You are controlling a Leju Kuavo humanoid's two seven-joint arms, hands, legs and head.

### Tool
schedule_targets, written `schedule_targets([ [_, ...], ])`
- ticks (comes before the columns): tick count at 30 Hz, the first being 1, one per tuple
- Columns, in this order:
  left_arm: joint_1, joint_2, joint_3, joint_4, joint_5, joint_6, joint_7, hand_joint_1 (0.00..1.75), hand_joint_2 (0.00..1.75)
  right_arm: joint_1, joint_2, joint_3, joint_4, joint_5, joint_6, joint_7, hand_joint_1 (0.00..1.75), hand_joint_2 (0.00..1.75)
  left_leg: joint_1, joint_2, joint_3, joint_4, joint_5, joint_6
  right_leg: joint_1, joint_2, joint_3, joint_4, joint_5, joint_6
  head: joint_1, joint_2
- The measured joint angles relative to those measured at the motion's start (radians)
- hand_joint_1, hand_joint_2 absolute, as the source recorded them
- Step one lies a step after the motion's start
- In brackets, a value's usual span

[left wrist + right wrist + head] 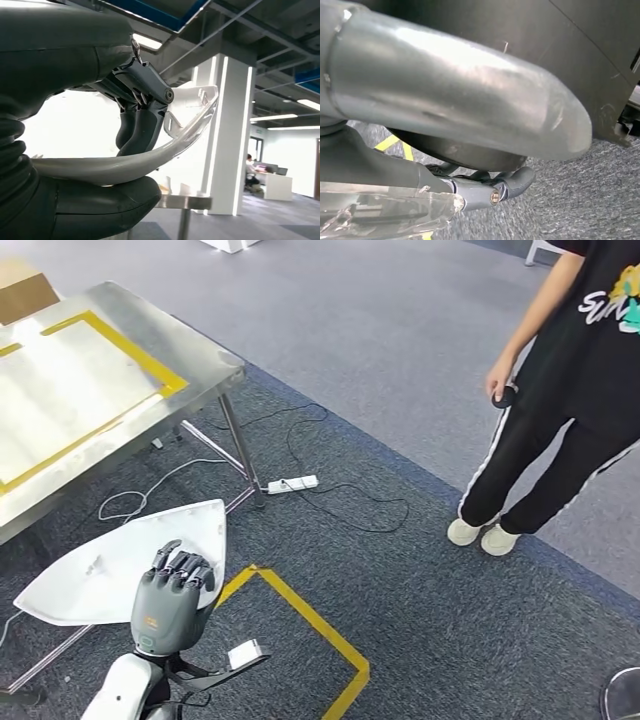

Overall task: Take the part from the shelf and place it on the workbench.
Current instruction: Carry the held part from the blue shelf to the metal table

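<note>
The part is a curved white panel (pixel 113 565), held low over the carpet beside the steel workbench (pixel 200 350). My left hand (pixel 170 595) grips its near edge, dark fingers curled over the top. In the left wrist view the fingers (pixel 139 127) press on the panel's inner face (pixel 188 112) and the thick thumb (pixel 105 200) lies under its rim. The workbench top carries a yellow tape rectangle and sits at the upper left, ahead of the panel. My right hand (pixel 463 155) hangs over the carpet with fingers (pixel 508 182) curled in and nothing in them.
A person (pixel 573 390) in black stands at the right, holding a small dark object. A white power strip (pixel 293 483) and loose cables lie on the carpet by the workbench leg. A yellow tape square (pixel 317 625) marks the floor just right of my left hand.
</note>
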Motion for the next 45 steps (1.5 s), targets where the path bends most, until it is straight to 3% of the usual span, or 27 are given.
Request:
schedule_targets([
  [2,-0.003,0.0,0.0,0.0,-0.002,0.0,0.0,1.75,1.75,0.001,0.0,0.0,0.0,0.0,-0.001,0.0,0.0,0.0,-0.011,0.04,0.053,-0.104,0.027,0.012,0.005,-0.019,0.003,0.001,-0.005,0.008,0.0,0.0],
  [3,-0.004,0.0,0.0,0.0,-0.003,0.0,0.0,1.75,1.75,0.002,0.0,0.0,0.0,0.0,-0.002,0.0,0.0,0.0,-0.015,0.048,0.061,-0.124,0.026,0.017,0.008,-0.028,0.005,0.0,-0.007,0.013,-0.001,0.0],
  [5,-0.002,0.0,0.0,0.0,-0.004,0.0,0.0,1.75,1.75,0.003,-0.001,0.0,-0.001,0.0,-0.003,-0.001,0.0,0.0,-0.014,0.025,0.061,-0.132,0.027,0.026,0.009,-0.047,0.008,-0.004,-0.011,0.022,-0.001,0.0],
  [7,0.0,0.0,0.0,0.0,-0.004,0.001,0.001,1.75,1.75,0.001,-0.002,0.0,-0.001,-0.001,-0.004,-0.001,0.0,0.0,-0.006,0.002,0.065,-0.141,0.031,0.035,0.008,-0.019,0.0,0.022,-0.031,0.034,0.004,0.0],
  [9,-0.002,-0.003,-0.001,0.0,-0.004,0.001,0.001,1.75,1.75,-0.001,-0.003,0.0,-0.001,-0.001,-0.005,-0.002,0.0,0.0,0.0,-0.019,0.068,-0.145,0.034,0.042,0.005,0.036,-0.047,0.124,-0.083,0.043,0.012,0.0],
  [11,-0.002,-0.004,-0.004,0.001,-0.004,0.001,0.001,1.75,1.75,-0.002,-0.003,0.0,-0.001,-0.001,-0.005,-0.001,0.0,0.0,0.001,-0.044,0.068,-0.144,0.034,0.046,0.004,0.058,-0.11,0.245,-0.127,0.046,0.015,0.0],
  [12,-0.001,-0.004,-0.006,0.001,-0.004,0.001,0.002,1.75,1.75,-0.002,-0.003,0.0,-0.001,-0.002,-0.006,0.0,0.0,0.0,0.001,-0.059,0.068,-0.144,0.034,0.046,0.003,0.061,-0.127,0.268,-0.124,0.047,0.015,0.0],
  [13,-0.001,-0.004,-0.007,0.001,-0.004,0.001,0.003,1.75,1.75,-0.002,-0.003,0.0,-0.001,-0.002,-0.006,0.0,0.0,0.0,0.002,-0.074,0.07,-0.143,0.034,0.045,0.003,0.064,-0.125,0.254,-0.103,0.047,0.014,0.0],
  [14,0.0,-0.005,-0.008,0.001,-0.004,0.0,0.004,1.75,1.75,-0.003,-0.003,0.0,-0.001,-0.003,-0.006,0.0,0.0,0.0,0.003,-0.09,0.071,-0.142,0.034,0.043,0.0,0.072,-0.106,0.205,-0.067,0.048,0.014,0.0],
  [16,-0.001,-0.007,-0.01,0.001,-0.004,-0.001,0.007,1.75,1.75,-0.003,-0.002,0.0,-0.001,-0.004,-0.007,0.0,0.0,0.0,0.004,-0.118,0.069,-0.136,0.032,0.035,-0.011,0.125,-0.048,0.072,-0.005,0.052,0.015,0.0],
  [18,-0.003,-0.009,-0.013,0.001,-0.004,-0.002,0.01,1.75,1.75,-0.003,-0.001,0.0,0.0,-0.004,-0.007,0.002,0.0,0.0,0.005,-0.143,0.061,-0.131,0.034,0.022,-0.018,0.166,-0.015,0.006,0.01,0.049,0.014,0.0],
  [20,-0.003,-0.011,-0.016,0.002,-0.003,-0.003,0.012,1.75,1.75,-0.005,0.0,-0.001,0.0,-0.004,-0.008,0.005,0.0,0.0,0.009,-0.166,0.053,-0.133,0.04,0.01,-0.015,0.151,-0.011,0.002,0.01,0.036,0.013,0.0],
  [21,-0.002,-0.011,-0.017,0.003,-0.003,-0.004,0.012,1.75,1.75,-0.005,0.0,-0.001,0.0,-0.003,-0.009,0.007,0.0,0.0,0.009,-0.162,0.05,-0.132,0.039,0.005,-0.015,0.138,-0.01,0.0,0.012,0.028,0.013,0.0],
  [23,-0.007,-0.012,-0.02,0.004,0.0,-0.007,0.013,1.75,1.75,-0.004,0.001,-0.001,0.0,-0.002,-0.011,0.009,0.0,0.0,0.006,-0.112,0.024,-0.083,0.007,-0.003,-0.016,0.109,-0.007,-0.007,0.016,0.015,0.004,0.0],
  [25,-0.016,-0.014,-0.024,0.005,0.001,-0.011,0.013,1.75,1.75,-0.002,0.001,-0.001,0.0,-0.001,-0.013,0.011,0.0,0.0,0.004,-0.052,-0.037,0.041,-0.057,-0.01,-0.013,0.078,-0.006,-0.009,0.015,0.006,-0.005,0.0],
  [27,-0.018,-0.016,-0.025,0.007,0.002,-0.015,0.013,1.75,1.75,0.0,0.001,-0.001,0.0,-0.001,-0.014,0.013,0.0,0.0,0.006,-0.035,-0.084,0.138,-0.087,-0.013,-0.01,0.046,-0.006,-0.009,0.013,0.003,-0.005,0.0],
  [28,-0.018,-0.016,-0.025,0.008,0.002,-0.017,0.013,1.75,1.75,0.0,0.0,-0.001,0.0,-0.001,-0.014,0.014,0.0,0.0,0.006,-0.033,-0.083,0.139,-0.075,-0.013,-0.009,0.033,-0.005,-0.009,0.011,0.004,-0.005,0.0],
  [29,-0.018,-0.017,-0.026,0.009,0.002,-0.019,0.013,1.75,1.75,0.0,0.0,-0.001,0.0,-0.001,-0.014,0.014,0.0,0.0,0.006,-0.028,-0.063,0.102,-0.047,-0.011,-0.009,0.02,-0.004,-0.009,0.01,0.005,-0.006,0.0],
  [31,-0.023,-0.019,-0.027,0.009,0.002,-0.024,0.013,1.75,1.75,0.001,0.0,-0.001,0.0,0.0,-0.015,0.015,0.0,0.0,0.0,0.013,0.01,-0.03,0.012,-0.003,-0.005,-0.002,0.002,-0.008,0.005,0.011,-0.006,0.0],
  [33,-0.033,-0.022,-0.031,0.01,0.002,-0.032,0.013,1.75,1.75,0.001,0.0,-0.001,-0.001,-0.001,-0.016,0.015,0.0,0.0,-0.007,0.048,0.056,-0.117,0.031,0.009,0.002,-0.021,0.005,-0.006,-0.002,0.02,-0.006,0.0],
  [35,-0.038,-0.025,-0.033,0.01,0.002,-0.037,0.012,1.75,1.75,0.002,-0.001,-0.002,-0.001,-0.001,-0.017,0.015,0.0,0.0,-0.009,0.035,0.058,-0.131,0.028,0.021,0.005,-0.042,0.011,-0.01,-0.006,0.03,-0.004,0.0],
  [37,-0.038,-0.027,-0.034,0.01,0.002,-0.039,0.012,1.75,1.75,0.0,-0.002,-0.003,-0.001,-0.001,-0.017,0.015,0.0,0.0,-0.004,0.011,0.06,-0.137,0.031,0.031,0.004,-0.025,0.009,0.003,-0.019,0.042,-0.001,0.0],
  [38,-0.04,-0.028,-0.035,0.01,0.002,-0.039,0.012,1.75,1.75,-0.001,-0.003,-0.003,-0.002,-0.001,-0.017,0.015,0.0,0.0,0.0,0.0,0.062,-0.14,0.033,0.036,0.003,-0.001,-0.004,0.034,-0.038,0.047,0.002,0.0],
  [40,-0.045,-0.031,-0.038,0.011,0.002,-0.04,0.012,1.75,1.75,-0.003,-0.003,-0.003,-0.002,-0.001,-0.017,0.015,0.0,0.0,0.004,-0.022,0.063,-0.141,0.034,0.043,0.0,0.048,-0.063,0.152,-0.094,0.054,0.009,0.0],
  [42,-0.047,-0.033,-0.042,0.014,0.002,-0.043,0.012,1.75,1.75,-0.003,-0.003,-0.004,-0.002,-0.001,-0.017,0.015,0.0,0.0,0.005,-0.048,0.063,-0.141,0.034,0.046,-0.001,0.061,-0.123,0.259,-0.124,0.057,0.01,0.0],
  [43,-0.047,-0.033,-0.042,0.016,0.002,-0.045,0.012,1.75,1.75,-0.003,-0.003,-0.004,-0.002,-0.001,-0.017,0.015,0.0,0.0,0.005,-0.063,0.064,-0.141,0.034,0.046,-0.001,0.063,-0.132,0.265,-0.112,0.058,0.01,0.0],
  [45,-0.047,-0.034,-0.043,0.018,0.002,-0.049,0.012,1.75,1.75,-0.004,-0.003,-0.005,-0.002,-0.002,-0.019,0.015,0.0,0.0,0.007,-0.093,0.068,-0.139,0.033,0.043,-0.005,0.078,-0.097,0.171,-0.042,0.059,0.01,0.0],
])
